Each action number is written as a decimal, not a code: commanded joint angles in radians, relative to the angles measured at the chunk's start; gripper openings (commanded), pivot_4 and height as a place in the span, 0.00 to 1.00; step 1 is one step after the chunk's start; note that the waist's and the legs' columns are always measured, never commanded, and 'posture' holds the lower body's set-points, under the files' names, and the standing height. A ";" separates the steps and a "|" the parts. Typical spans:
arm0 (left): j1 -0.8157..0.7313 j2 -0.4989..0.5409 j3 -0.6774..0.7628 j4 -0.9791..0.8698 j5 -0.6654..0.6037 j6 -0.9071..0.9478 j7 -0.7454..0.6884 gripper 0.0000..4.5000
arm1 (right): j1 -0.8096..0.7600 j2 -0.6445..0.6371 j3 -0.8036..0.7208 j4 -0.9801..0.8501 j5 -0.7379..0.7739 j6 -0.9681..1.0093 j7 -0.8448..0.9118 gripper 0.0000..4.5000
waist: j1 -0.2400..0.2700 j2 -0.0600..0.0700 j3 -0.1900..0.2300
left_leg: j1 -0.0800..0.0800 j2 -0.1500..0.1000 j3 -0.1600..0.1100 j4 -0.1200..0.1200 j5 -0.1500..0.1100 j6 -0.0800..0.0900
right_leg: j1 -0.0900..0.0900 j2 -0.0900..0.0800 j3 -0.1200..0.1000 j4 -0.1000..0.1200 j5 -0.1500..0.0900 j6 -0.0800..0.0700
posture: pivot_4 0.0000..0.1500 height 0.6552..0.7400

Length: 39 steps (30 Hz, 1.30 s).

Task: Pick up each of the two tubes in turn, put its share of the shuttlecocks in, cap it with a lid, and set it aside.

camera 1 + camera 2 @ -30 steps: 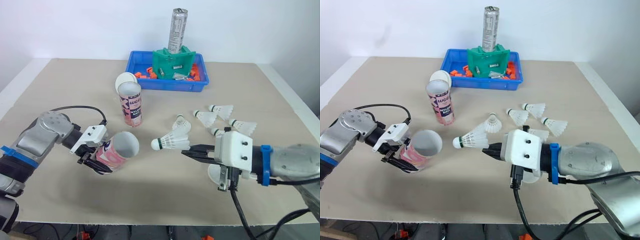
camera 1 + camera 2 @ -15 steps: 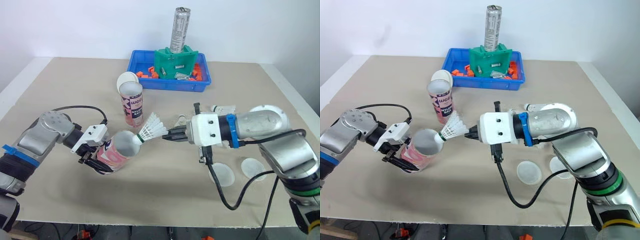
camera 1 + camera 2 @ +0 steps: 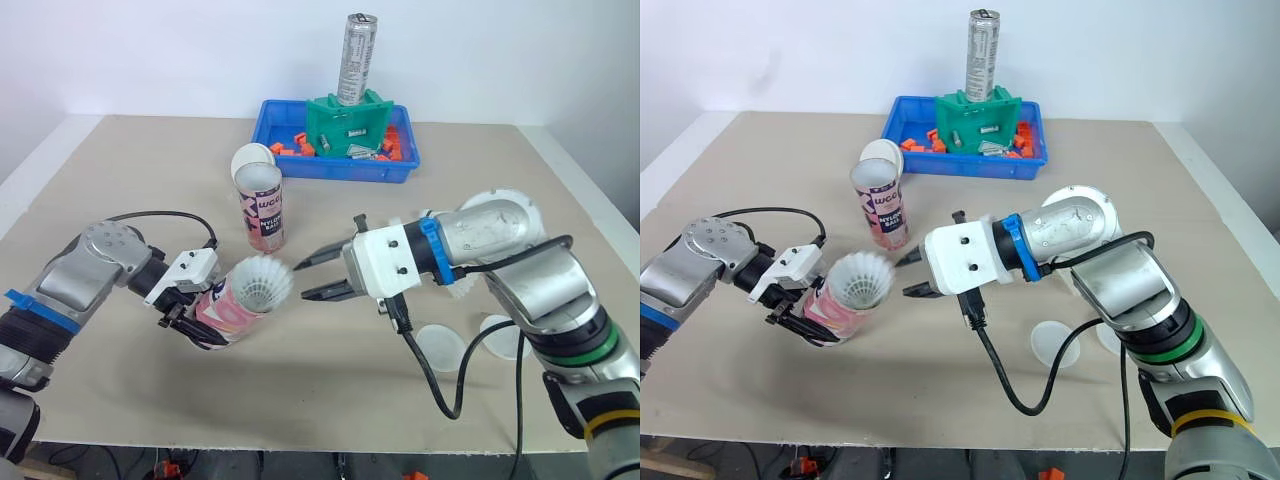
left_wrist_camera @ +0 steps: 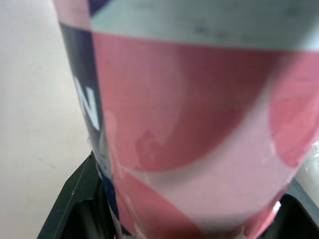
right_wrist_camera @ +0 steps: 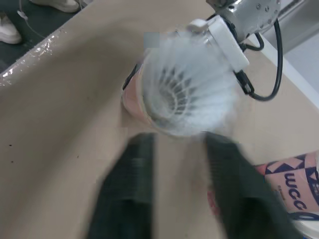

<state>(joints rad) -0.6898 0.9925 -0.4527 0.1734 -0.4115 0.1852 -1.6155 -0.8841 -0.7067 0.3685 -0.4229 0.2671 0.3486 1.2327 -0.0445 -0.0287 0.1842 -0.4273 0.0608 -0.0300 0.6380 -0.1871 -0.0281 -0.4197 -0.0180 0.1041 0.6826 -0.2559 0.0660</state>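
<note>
Left tool (image 3: 200,320) was clamped on a pink tube (image 3: 232,303), holding it tilted just above the desk (image 3: 120,190) with the open mouth facing my right side. One shuttlecock (image 3: 258,283) sat in that mouth, feathers outward. Over on the right, about as close to me, two lids (image 3: 440,346) lay flat on the desk. My right tool (image 3: 302,280) hung just beside the tube mouth with its fingers partly open, nothing in them, not touching the shuttlecock. Further back the second tube (image 3: 262,208) stood upright and open, with a third lid (image 3: 250,160) on edge right behind it. At the far end sat a blue bin (image 3: 330,172) with a green holder (image 3: 350,122) and a tall can (image 3: 356,55) sticking up.
</note>
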 commanded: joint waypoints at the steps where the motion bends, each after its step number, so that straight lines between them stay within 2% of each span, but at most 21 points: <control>1: -0.005 0.004 0.019 -0.030 -0.004 0.014 0.001 0.61 | -0.027 -0.001 -0.021 -0.001 0.008 0.012 0.021 0.84 | 0.000 0.000 0.000 | 0.000 0.000 0.000 0.000 0.000 0.000 | 0.000 0.001 0.000 0.000 0.000 0.000 | 1.00 0.62; 2: -0.003 0.005 0.021 -0.033 -0.003 0.016 0.001 0.61 | -0.024 -0.004 -0.038 0.000 0.024 0.022 0.023 0.95 | 0.000 0.000 0.000 | -0.001 0.000 0.000 0.000 0.000 0.000 | -0.001 0.001 0.000 0.000 0.000 0.000 | 1.00 0.62; 7: 0.015 0.008 0.039 -0.058 -0.006 0.031 0.001 0.61 | 0.070 -0.023 -0.214 0.017 0.132 0.179 -0.083 0.95 | 0.003 -0.001 0.000 | -0.004 0.000 -0.001 0.000 0.000 0.000 | -0.002 0.000 0.000 0.000 0.001 -0.002 | 1.00 0.62; 11: 0.039 0.018 0.060 -0.080 -0.001 0.044 0.001 0.61 | 0.297 -0.014 -0.245 -0.035 0.071 0.297 -0.277 0.95 | 0.003 -0.002 -0.001 | -0.004 0.000 -0.001 0.000 0.000 0.000 | -0.003 0.001 -0.001 0.000 0.001 -0.003 | 1.00 0.62; 13: 0.049 0.023 0.071 -0.088 0.002 0.049 0.001 0.61 | 0.422 0.035 -0.243 -0.087 0.055 0.386 -0.407 0.95 | 0.002 -0.001 -0.001 | -0.004 0.000 -0.002 -0.001 0.000 0.000 | -0.004 0.001 -0.001 0.001 0.000 -0.004 | 1.00 0.62; 15: 0.057 0.025 0.078 -0.095 0.003 0.051 0.001 0.61 | 0.481 0.092 -0.232 -0.105 0.024 0.449 -0.520 0.95 | -0.003 0.000 0.000 | -0.006 0.000 -0.002 -0.001 0.000 0.000 | -0.006 0.002 0.000 0.002 0.000 -0.003 | 1.00 0.62; 21: 0.065 0.026 0.092 -0.108 0.006 0.059 0.001 0.61 | 0.480 0.185 -0.206 -0.039 -0.078 0.491 -0.700 0.95 | -0.004 0.000 0.000 | -0.005 0.002 -0.002 0.000 0.001 0.001 | -0.006 0.004 0.000 0.002 0.002 -0.003 | 1.00 0.62; 39: 0.093 0.022 0.123 -0.143 0.009 0.084 0.001 0.61 | 0.404 0.304 -0.228 0.166 -0.125 0.516 -0.839 0.95 | -0.004 0.000 0.000 | -0.006 0.002 -0.002 0.000 0.002 0.001 | -0.006 0.005 0.001 0.002 0.003 -0.001 | 1.00 0.62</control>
<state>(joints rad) -0.5978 1.0037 -0.3663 0.0574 -0.4000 0.2657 -1.6151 -0.4554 -0.4121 0.1589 -0.2464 0.1472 0.8733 0.4052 -0.0482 -0.0288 0.1839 -0.4330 0.0629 -0.0317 0.6383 -0.1847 -0.0269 -0.4261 -0.0133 0.1054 0.6845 -0.2531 0.0646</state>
